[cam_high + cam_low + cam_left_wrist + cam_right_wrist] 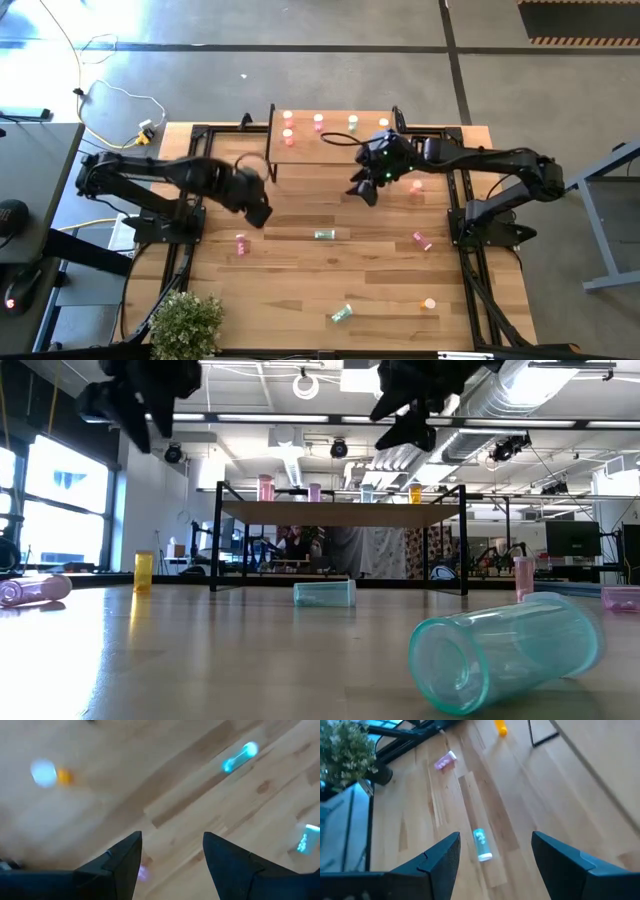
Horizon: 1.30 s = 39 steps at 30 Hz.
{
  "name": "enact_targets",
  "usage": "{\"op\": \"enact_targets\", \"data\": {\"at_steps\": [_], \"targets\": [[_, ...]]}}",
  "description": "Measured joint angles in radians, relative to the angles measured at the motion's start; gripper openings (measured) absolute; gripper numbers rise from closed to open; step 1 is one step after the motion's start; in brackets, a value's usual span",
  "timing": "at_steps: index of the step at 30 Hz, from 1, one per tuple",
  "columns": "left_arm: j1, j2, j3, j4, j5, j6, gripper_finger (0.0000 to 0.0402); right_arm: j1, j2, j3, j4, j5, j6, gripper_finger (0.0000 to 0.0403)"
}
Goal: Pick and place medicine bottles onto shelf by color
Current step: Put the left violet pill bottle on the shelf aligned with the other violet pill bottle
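At the near edge of the table (300,270), by the potted plant (185,325) at its left corner, a teal bottle (342,314) lay on its side, and an orange bottle (429,303) stood a little to its right. In the low view that teal bottle filled the foreground, tipped over with its closed base toward the camera.

Farther in, across the middle of the table, a pink bottle (241,243) lay on the left, a second teal bottle (325,235) lay near the centre, and another pink bottle (422,241) lay on the right.

Above this middle band hung both arms. The left gripper (172,865) hovered over the bare wood left of centre, its fingers (122,862) spread apart and holding nothing. The right gripper (495,865) hovered just in front of the shelf's right half, its fingers (442,862) likewise spread and empty, with the central teal bottle lying on the planks beyond them in the right wrist view. A further pink bottle (416,186) stood on the table just right of that gripper.

At the far side stood the shelf (330,148). Along its back edge stood a row of bottles: pink ones (288,122) toward the left, a pale green one (353,122) and an orange one (384,124) toward the right.
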Motion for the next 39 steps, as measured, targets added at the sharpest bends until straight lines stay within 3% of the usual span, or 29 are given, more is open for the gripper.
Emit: {"op": "enact_targets", "data": {"at_steps": [11,19,25,39], "targets": [[-0.240,0.035,-0.222,0.137,-0.026,-0.575,0.0202,-0.040,0.000,0.094,-0.080,0.000,-0.180,0.0236],[-0.357,0.055,-0.308,0.157,-0.043,-0.833,0.0202,-0.041,0.000,0.099,-0.124,0.008,-0.229,0.0236],[-0.407,0.112,-0.327,0.164,-0.042,-0.960,0.0202,-0.041,0.000,0.098,-0.139,0.008,-0.234,0.0236],[-0.415,0.318,-0.327,0.208,-0.021,-1.080,0.0202,-0.041,0.000,0.097,-0.166,0.009,-0.267,0.0236]]}}
